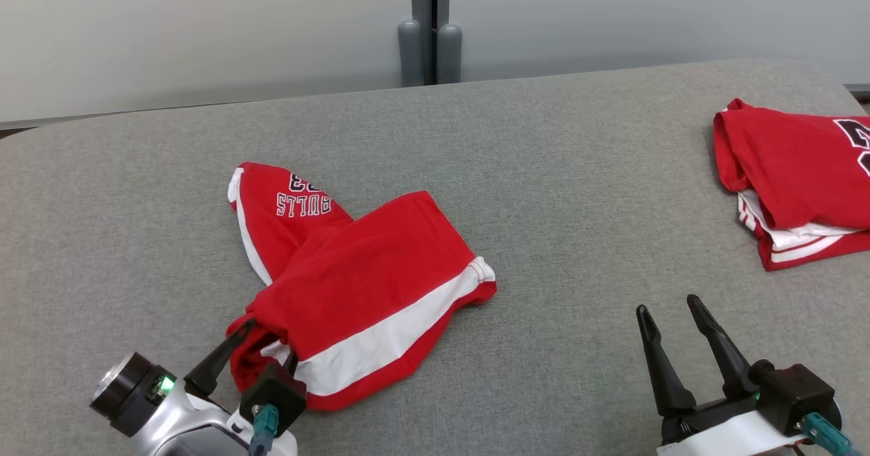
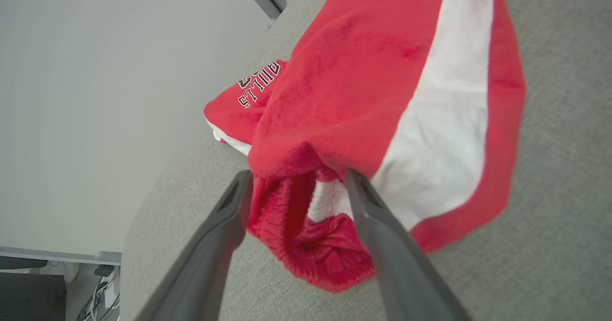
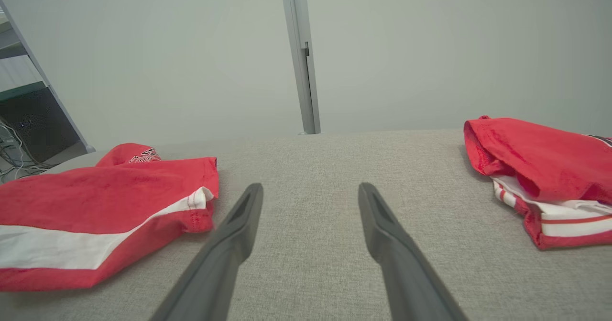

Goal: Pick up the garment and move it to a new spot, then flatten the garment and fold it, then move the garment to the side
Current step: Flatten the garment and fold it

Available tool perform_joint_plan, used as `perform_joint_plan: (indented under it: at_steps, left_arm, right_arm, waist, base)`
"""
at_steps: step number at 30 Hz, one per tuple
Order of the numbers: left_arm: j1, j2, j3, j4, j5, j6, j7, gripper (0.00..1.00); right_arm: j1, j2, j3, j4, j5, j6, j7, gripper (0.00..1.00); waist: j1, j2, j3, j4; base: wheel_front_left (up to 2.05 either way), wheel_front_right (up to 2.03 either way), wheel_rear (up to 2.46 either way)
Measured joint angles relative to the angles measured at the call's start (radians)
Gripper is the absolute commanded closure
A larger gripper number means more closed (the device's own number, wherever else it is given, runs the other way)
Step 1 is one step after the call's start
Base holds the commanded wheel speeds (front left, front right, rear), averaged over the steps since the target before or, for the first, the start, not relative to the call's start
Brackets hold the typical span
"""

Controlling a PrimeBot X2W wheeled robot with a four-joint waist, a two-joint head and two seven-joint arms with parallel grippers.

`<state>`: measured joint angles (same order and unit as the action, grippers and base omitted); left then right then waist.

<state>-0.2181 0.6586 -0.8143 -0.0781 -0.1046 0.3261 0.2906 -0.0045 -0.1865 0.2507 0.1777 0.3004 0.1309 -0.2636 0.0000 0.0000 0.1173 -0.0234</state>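
Red basketball shorts with a broad white side stripe and black-and-white lettering lie crumpled on the near-left part of the grey fabric-covered table. Their gathered waistband is the end closest to the robot.

The left gripper is at that waistband. Its two dark fingers stand apart, astride the bunched elastic. In the left wrist view, one finger lies along the outside of the cloth and the other runs in under the draped fold. The jaws look parted rather than pinched, so I judge the cloth to be between them but not yet clamped.

From this gripper the shorts stretch away and to the right, with the striped leg ending in a hem near the middle of the table. The other leg, the lettered one, splays off to the far left. The long axis therefore runs from the waistband at the near left out to that hem. The left arm is by far the nearer, and closing where it stands should take the waistband.

The right gripper hovers at the near right, wide open and holding nothing, well apart from the shorts. The striped hem is the part of them nearest to it.

Further back on the right lies a folded pile of red and white garments, and beyond the table a grey post stands against a pale wall.
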Motion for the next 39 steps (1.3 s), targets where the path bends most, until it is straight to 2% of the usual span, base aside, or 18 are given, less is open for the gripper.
perform_joint_plan:
  at_steps: [2,6,7,8,14,16,19,25,28,31,32,36,38,39]
  left_arm:
    - [0.0,0.015,-0.011,-0.018,0.007,-0.001,0.027,0.0]
    - [0.005,0.027,-0.024,-0.022,0.007,-0.014,0.05,0.13]
    - [0.005,0.028,-0.028,-0.023,0.008,-0.018,0.053,0.26]
    - [0.006,0.03,-0.031,-0.025,0.008,-0.019,0.054,0.34]
    - [0.012,0.06,-0.041,-0.044,-0.002,-0.041,0.079,0.25]
    - [0.012,0.066,-0.04,-0.047,-0.006,-0.045,0.081,0.32]
    - [0.008,0.074,-0.046,-0.053,-0.018,-0.074,0.085,0.36]
    - [0.004,0.077,-0.061,-0.087,-0.009,-0.082,0.107,0.29]
    - [0.003,0.083,-0.066,-0.093,-0.007,-0.086,0.117,0.31]
    - [0.0,0.079,-0.067,-0.101,-0.008,-0.086,0.123,0.39]
    - [-0.001,0.079,-0.066,-0.103,-0.011,-0.086,0.123,0.51]
    - [-0.006,0.088,-0.055,-0.082,-0.028,-0.088,0.123,0.57]
    - [-0.016,0.092,-0.045,-0.058,-0.038,-0.089,0.116,0.67]
    - [-0.018,0.093,-0.042,-0.047,-0.044,-0.092,0.109,0.78]
  right_arm:
    - [0.0,0.001,-0.008,-0.001,0.0,0.0,0.0,0.0]
    - [-0.003,0.004,-0.008,-0.003,0.0,0.0,0.0,0.0]
    - [-0.006,0.004,-0.007,-0.003,0.0,0.0,0.0,0.0]
    - [-0.008,0.004,-0.007,-0.003,0.0,0.0,0.0,0.0]
    - [-0.012,0.002,-0.02,-0.008,0.0,0.0,0.0,0.0]
    - [-0.015,0.002,-0.023,-0.008,0.0,0.0,0.0,0.0]
    - [-0.017,0.002,-0.022,-0.009,0.0,0.0,0.0,0.0]
    - [-0.023,0.002,-0.019,-0.007,0.0,0.0,0.0,0.0]
    - [-0.024,0.004,-0.02,-0.004,0.003,0.0,0.0,0.0]
    - [-0.025,0.006,-0.017,-0.001,0.005,0.0,0.0,0.0]
    - [-0.026,0.006,-0.018,-0.001,0.006,0.0,0.0,0.0]
    - [-0.026,0.006,-0.018,-0.001,0.006,0.0,0.0,0.0]
    - [-0.026,0.006,-0.017,0.001,0.006,0.0,0.0,0.0]
    - [-0.026,0.006,-0.016,0.002,0.006,0.0,0.0,0.0]
  waist:
    - [0.0,0.0,0.008,-0.011]
    - [0.0,0.0,0.021,-0.022]
    - [0.0,0.0,0.024,-0.024]
    - [0.0,0.0,0.026,-0.026]
    - [0.0,0.0,0.042,-0.028]
    - [0.0,0.0,0.047,-0.026]
    - [0.0,0.0,0.054,-0.026]
    - [0.0,0.0,0.062,-0.03]
    - [0.0,0.0,0.063,-0.031]
    - [0.0,0.0,0.061,-0.034]
    - [0.0,0.0,0.06,-0.034]
    - [0.0,0.0,0.056,-0.033]
    - [0.0,0.0,0.053,-0.032]
    - [0.0,0.0,0.052,-0.032]
  base:
    - [0.0,0.0,0.0]
    - [0.0,0.0,0.0]
    - [0.0,0.0,0.0]
    - [0.0,0.0,0.0]
    - [0.0,0.0,0.0]
    - [0.0,0.0,0.0]
    - [0.0,0.0,0.0]
    - [0.0,0.0,0.0]
    - [0.0,0.0,0.0]
    - [0.0,0.0,0.0]
    - [0.0,0.0,0.0]
    - [0.0,0.0,0.0]
    - [0.0,0.0,0.0]
    - [0.0,0.0,0.0]
